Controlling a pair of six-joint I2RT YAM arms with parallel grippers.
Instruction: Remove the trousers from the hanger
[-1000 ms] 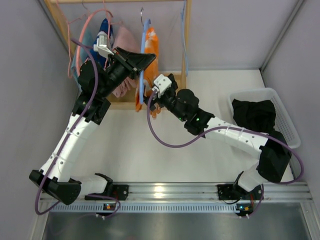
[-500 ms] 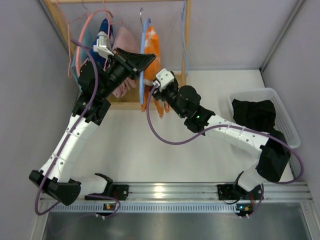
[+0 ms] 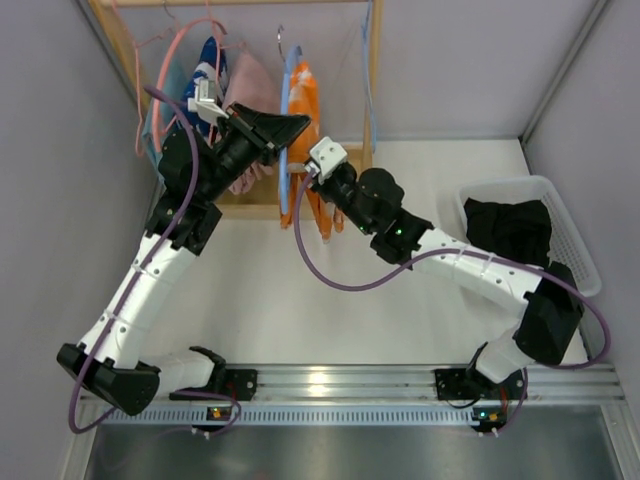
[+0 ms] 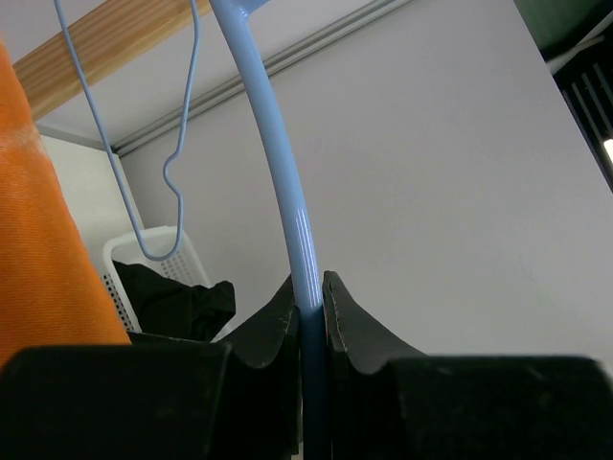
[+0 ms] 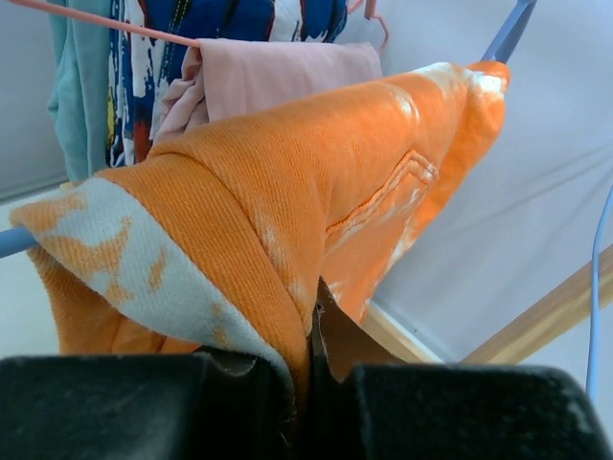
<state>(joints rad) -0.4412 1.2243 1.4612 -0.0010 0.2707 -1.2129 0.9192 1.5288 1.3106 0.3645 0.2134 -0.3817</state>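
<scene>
**Hanger (image 4: 290, 192) and orange trousers (image 5: 287, 182) both gripped**

The orange trousers, marked with pale patches, are draped over the blue hanger, which is hung on the wooden rack (image 3: 250, 211) at the far left of the table (image 3: 400, 300). The hanger's rod is clamped between the closed jaws of the left gripper (image 4: 308, 292); in the left wrist view the rod is seen rising out of the pinch and curving up to the left. A lower fold of the orange cloth is pinched in the right gripper (image 5: 308, 345), whose jaws are closed tight on it. From above, the two grippers are seen near each other at the rack's right half, the left one higher on the hanger.

A pink garment (image 5: 278, 77) and a blue patterned one (image 5: 230, 19) are hung just beside the orange trousers. The black trousers (image 3: 510, 232) are piled in the white basket (image 3: 583, 255) at the table's right side, well apart from the rack.
</scene>
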